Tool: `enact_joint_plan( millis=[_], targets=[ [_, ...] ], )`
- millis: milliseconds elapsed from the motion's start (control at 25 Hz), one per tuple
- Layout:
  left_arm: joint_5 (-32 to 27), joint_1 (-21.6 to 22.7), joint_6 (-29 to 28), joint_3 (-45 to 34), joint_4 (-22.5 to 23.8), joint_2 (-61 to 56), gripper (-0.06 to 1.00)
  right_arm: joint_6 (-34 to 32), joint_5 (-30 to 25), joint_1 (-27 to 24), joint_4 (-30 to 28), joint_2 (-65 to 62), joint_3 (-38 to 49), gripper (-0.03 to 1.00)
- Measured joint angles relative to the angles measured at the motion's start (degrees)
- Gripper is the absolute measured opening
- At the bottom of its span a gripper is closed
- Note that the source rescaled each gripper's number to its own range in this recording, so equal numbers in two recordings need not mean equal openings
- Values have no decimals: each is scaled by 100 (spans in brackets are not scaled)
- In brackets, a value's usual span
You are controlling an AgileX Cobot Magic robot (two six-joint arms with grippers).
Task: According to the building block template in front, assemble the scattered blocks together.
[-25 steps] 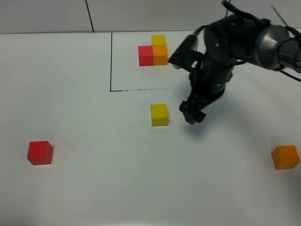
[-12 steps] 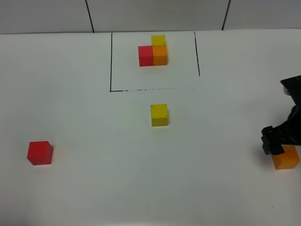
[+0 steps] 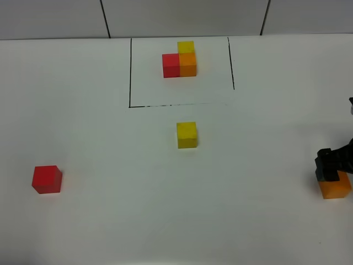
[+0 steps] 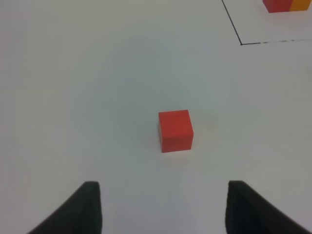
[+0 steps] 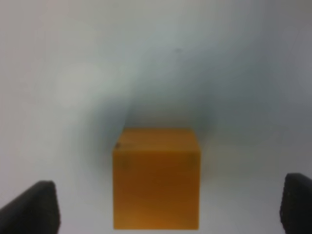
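Observation:
The building block template (image 3: 180, 59) is an L of red, orange and yellow cubes inside a black drawn rectangle at the back. Of the scattered blocks, the yellow cube (image 3: 187, 135) lies mid-table and the red cube (image 3: 47, 179) at the left. The orange cube (image 3: 335, 187) lies at the right edge. My right gripper (image 3: 332, 167) hangs just over the orange cube (image 5: 156, 178). In the right wrist view this gripper (image 5: 168, 195) is open, its fingers wide on either side of the cube and clear of it. My left gripper (image 4: 163, 207) is open, with the red cube (image 4: 175, 130) a short way ahead of it.
The white table (image 3: 110, 221) runs to a back wall with dark seams. The black frame line (image 3: 130, 72) bounds the template; one corner of it (image 4: 240, 43) shows in the left wrist view.
My right arm has swung from beside the yellow cube out to the right edge and settled over the orange cube. The cubes have not moved.

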State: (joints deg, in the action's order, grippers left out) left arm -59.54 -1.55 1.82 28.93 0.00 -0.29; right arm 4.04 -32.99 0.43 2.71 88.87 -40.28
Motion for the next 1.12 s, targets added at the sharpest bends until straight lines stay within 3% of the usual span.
enact_joint_plan(
  millis=[520,680,800,840,1000,1120],
  targets=[
    [0,0,0,0,0,0,24,129,571,0,224,642,262,84],
    [0,0,0,0,0,0,24,135,599,0,253,684,262,65],
    [0,0,0,0,0,0,24,115,606,0,264,684,262,28],
    [0,0,0,0,0,0,24,66,614,0,277,684,262,22],
    [0,0,7,0,0,0,24,-325,619,135,240,676,262,22],
    [0,0,7,0,0,0,24,-819,588,567,146,538,248,22]
  ],
)
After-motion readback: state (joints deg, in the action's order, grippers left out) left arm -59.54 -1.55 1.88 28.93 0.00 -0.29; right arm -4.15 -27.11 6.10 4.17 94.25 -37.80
